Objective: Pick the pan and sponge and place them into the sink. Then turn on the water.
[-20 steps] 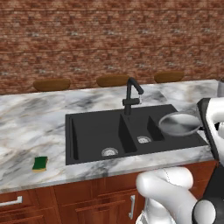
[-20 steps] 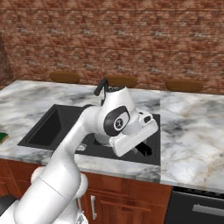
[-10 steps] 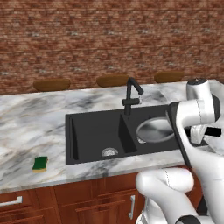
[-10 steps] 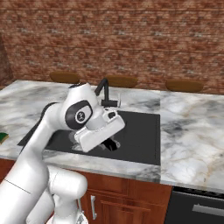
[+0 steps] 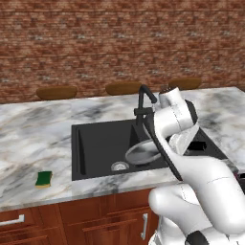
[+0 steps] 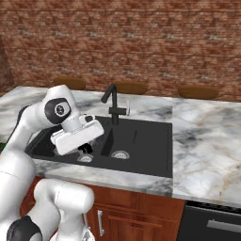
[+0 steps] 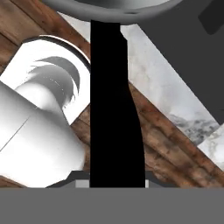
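Note:
The silver-grey pan (image 5: pixel 142 153) hangs tilted over the black sink (image 5: pixel 95 143), near the divider between its two bowls. In the hand view the pan (image 7: pixel 113 8) shows its inside at the top, with its black handle (image 7: pixel 114 109) running down into my gripper (image 7: pixel 116 181), which is shut on it. From the right, my gripper (image 6: pixel 85 149) points down over the sink's (image 6: pixel 146 136) left bowl, and the hand hides the pan. The green and yellow sponge (image 5: pixel 44 179) lies on the counter left of the sink. No water runs from the black faucet (image 5: pixel 143 103).
The marble counter (image 5: pixel 28 139) runs both sides of the sink. My own arm crosses the sink's right bowl in the left base view. The faucet (image 6: pixel 112 101) stands behind the divider. Brown stool tops (image 5: pixel 56 92) line the counter's far edge before a brick wall.
My arm has swung left, carrying the pan from above the sink's right edge to low over its middle. The sponge has not moved.

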You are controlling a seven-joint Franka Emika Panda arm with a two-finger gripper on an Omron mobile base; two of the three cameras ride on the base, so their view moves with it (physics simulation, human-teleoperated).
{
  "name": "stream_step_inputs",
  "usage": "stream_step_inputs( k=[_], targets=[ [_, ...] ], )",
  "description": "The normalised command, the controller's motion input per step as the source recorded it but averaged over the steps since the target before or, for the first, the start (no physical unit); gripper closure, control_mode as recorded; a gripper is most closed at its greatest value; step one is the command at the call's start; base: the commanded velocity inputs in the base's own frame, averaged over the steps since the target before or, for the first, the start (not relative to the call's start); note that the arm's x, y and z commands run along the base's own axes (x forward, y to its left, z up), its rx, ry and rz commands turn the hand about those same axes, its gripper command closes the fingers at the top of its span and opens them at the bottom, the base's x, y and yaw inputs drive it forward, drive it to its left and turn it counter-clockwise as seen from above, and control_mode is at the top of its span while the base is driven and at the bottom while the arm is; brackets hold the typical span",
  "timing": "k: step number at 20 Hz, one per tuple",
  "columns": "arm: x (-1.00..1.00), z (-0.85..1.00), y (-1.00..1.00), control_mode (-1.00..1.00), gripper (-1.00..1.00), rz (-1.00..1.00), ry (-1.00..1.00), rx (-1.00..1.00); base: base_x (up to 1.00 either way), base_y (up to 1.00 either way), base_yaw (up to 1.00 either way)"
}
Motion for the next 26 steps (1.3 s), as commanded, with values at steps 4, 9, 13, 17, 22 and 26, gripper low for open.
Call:
stream_step_inputs(
  k=[4,9,13,17,22,26],
  targets=[
    [0.76,0.0,0.89,-1.0,1.0,-0.27,0.07,0.0,0.0,0.0,0.0],
    [0.6,-0.08,0.7,-1.0,1.0,-0.3,0.01,0.0,0.0,0.0,0.0],
    [0.38,-0.48,0.69,-1.0,1.0,-0.23,0.03,0.0,0.0,0.0,0.0],
    [0.38,-0.75,0.59,-1.0,1.0,-0.16,0.03,0.0,0.0,0.0,0.0],
    [0.29,-0.66,0.42,-1.0,1.0,-0.03,0.0,0.0,0.0,0.0,0.0],
    [0.37,-0.17,0.19,-1.0,1.0,0.0,-0.07,0.0,0.0,0.0,0.0]
  ],
)
